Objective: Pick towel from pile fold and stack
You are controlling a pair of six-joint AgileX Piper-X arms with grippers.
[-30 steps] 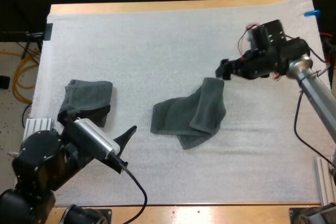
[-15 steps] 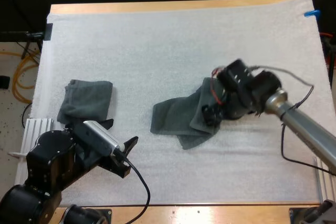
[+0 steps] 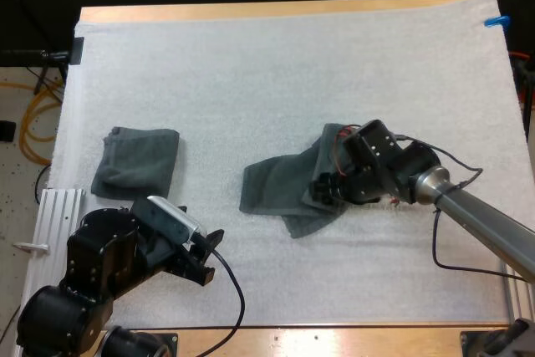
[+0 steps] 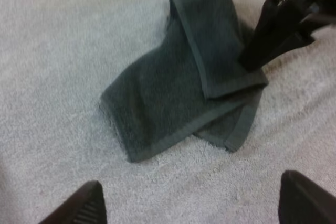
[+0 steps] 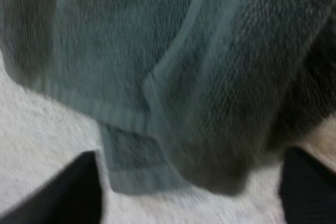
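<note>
Right hand [image 3: 324,188] is low at the towel [image 3: 280,190], fingers [image 5: 79,187] wide apart, nothing held. The towel's doubled-over flap lies right under and ahead of this hand, with a hemmed corner between the two fingers

Left hand [image 3: 203,257] is also wide and empty, over bare mat [image 3: 251,64] on the bench [image 3: 276,7]. The towel is well ahead of it, and the right hand is at the towel's far side

Folded towel [image 3: 138,160] lies flat near the left hand, on the side away from the right hand, well apart from the loose towel

Handling, as a judgement:
- The towel is soft terry, light and limp, so it won't keep any shape when lifted and will drape and swing from whatever point is pinched
- It is not fragile and not slippery, the nap should grip the pads fine
- The layers are stacked loosely, so a deep pinch likely takes two layers at once and drags the whole heap
- Best hold is probably the hemmed corner just in front of the right hand: the hem is thicker, easy to close on, and gives a known corner for folding
- The second corner along the same hem, nearer the left hand, looks like the spot for the other hand
- Avoid the middle of the cloth, since a grab there just bunches it
</note>
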